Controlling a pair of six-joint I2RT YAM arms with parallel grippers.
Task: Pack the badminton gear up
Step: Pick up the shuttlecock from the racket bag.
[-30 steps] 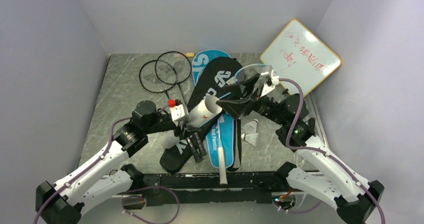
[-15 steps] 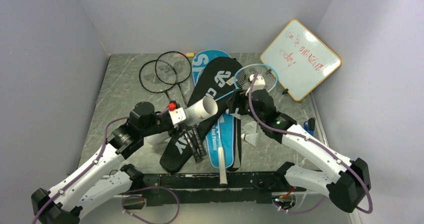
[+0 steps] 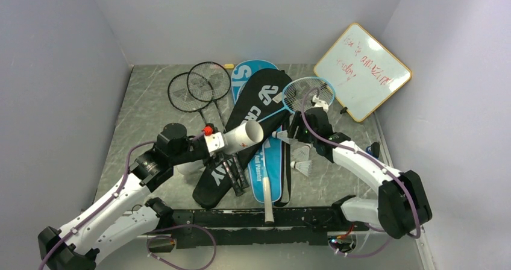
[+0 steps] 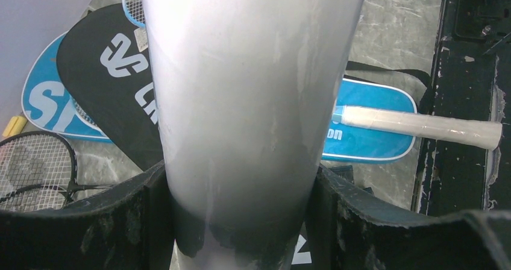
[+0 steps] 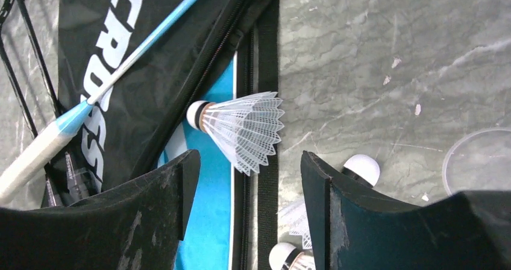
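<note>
Left gripper [image 4: 238, 185] pinches smooth cardboard tube [image 4: 253, 71]; right gripper [image 5: 244, 161] spread above feathery shuttlecock [image 5: 244, 128].

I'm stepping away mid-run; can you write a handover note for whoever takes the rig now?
Left gripper: shut on the white cardboard tube, held tilted above the black cover.
Right gripper: open, over a shuttlecock lying at the blue cover's edge.
Two more shuttlecocks lie on the table nearby.
Done: no racket in a cover.
Left: shuttlecocks into tube; black rackets, light-blue racket into covers.
</note>
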